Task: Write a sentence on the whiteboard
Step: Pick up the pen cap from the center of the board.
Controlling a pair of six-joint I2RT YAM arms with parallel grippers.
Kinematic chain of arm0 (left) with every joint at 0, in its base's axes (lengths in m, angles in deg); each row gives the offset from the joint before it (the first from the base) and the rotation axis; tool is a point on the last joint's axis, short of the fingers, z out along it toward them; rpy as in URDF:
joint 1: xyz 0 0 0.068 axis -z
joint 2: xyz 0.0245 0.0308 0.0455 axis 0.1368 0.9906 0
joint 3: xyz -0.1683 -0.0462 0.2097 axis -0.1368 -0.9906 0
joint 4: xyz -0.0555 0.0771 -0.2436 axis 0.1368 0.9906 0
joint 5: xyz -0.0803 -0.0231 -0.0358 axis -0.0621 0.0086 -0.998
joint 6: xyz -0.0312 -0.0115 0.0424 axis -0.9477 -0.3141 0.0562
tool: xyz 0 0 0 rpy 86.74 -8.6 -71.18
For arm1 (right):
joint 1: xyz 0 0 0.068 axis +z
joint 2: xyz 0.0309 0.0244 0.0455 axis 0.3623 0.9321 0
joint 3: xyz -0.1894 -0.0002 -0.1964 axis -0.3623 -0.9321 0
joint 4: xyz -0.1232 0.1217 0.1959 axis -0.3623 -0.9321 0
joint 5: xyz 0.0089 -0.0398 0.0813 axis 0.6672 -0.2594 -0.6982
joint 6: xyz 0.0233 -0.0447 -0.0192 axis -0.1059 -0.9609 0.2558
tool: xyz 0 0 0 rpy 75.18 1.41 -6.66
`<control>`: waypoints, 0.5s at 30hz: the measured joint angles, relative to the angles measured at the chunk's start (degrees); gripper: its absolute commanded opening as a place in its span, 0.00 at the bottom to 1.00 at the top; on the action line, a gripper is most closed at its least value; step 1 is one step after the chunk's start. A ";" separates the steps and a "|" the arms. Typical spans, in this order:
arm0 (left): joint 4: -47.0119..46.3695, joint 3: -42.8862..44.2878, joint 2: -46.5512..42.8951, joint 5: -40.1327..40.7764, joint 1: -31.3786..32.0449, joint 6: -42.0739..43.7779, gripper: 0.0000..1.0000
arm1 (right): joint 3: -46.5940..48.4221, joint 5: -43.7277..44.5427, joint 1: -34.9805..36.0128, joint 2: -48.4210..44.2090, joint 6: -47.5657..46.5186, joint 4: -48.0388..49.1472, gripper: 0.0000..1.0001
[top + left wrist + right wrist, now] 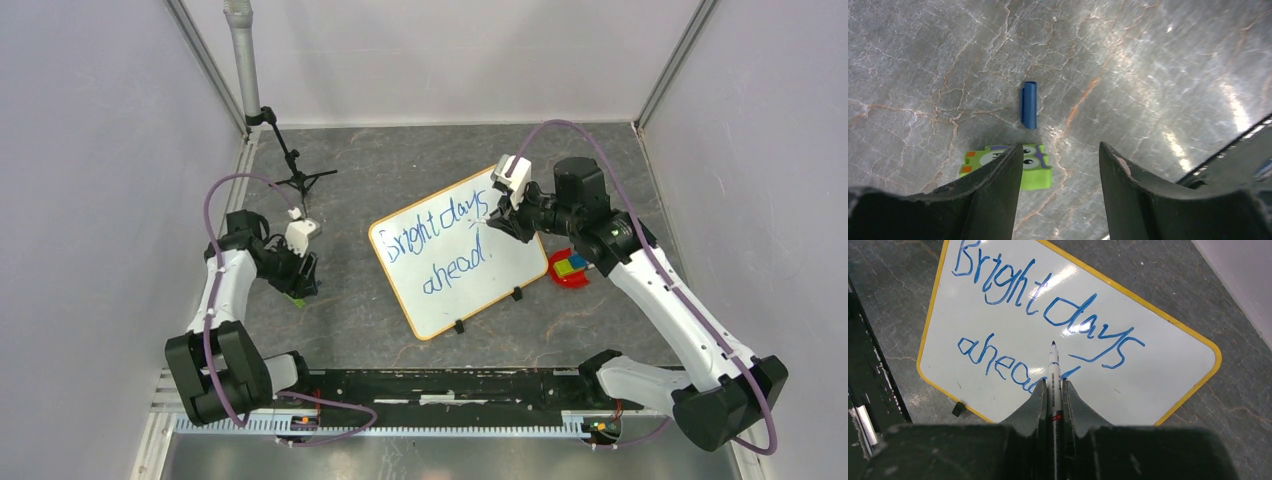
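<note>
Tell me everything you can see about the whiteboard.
The whiteboard is a flat white rectangle with rounded corners, a thin orange-yellow frame and small black clip feet. It rests askew on the grey marbled table, glossy with glare. Its blue handwriting reads "Bright days ahead." in two lines. The right gripper holds a marker over it; contact is unclear.

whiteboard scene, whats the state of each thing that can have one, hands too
whiteboard: written on in blue
sentence: complete, reads "Bright days ahead." in two lines
marker: uncapped, tip pointing at the whiteboard, contact cannot be told
blue cap: off the marker, lying on the table
left hand: open, empty
right hand: shut on the marker
</note>
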 measured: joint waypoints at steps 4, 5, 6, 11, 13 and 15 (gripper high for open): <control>-6.58 -4.37 0.11 3.21 1.57 1.25 0.61 | 0.00 -0.04 -0.37 0.17 0.55 0.00 0.00; -8.46 -5.44 0.20 3.93 1.88 1.29 0.61 | 0.00 -0.02 -0.52 0.24 0.63 0.02 0.00; -9.75 -6.16 0.37 4.35 2.05 1.36 0.60 | 0.00 -0.04 -0.63 0.35 0.76 0.02 0.00; -16.04 -8.79 3.08 6.80 3.02 2.95 0.58 | 0.00 -0.07 -1.09 0.96 1.09 0.02 0.00; -17.40 -9.05 4.57 7.21 3.21 3.78 0.55 | 0.00 -0.04 -1.16 1.31 1.18 0.00 0.00; -18.69 -9.22 5.73 7.82 3.56 4.48 0.52 | 0.00 -0.04 -1.25 1.62 1.20 0.00 0.00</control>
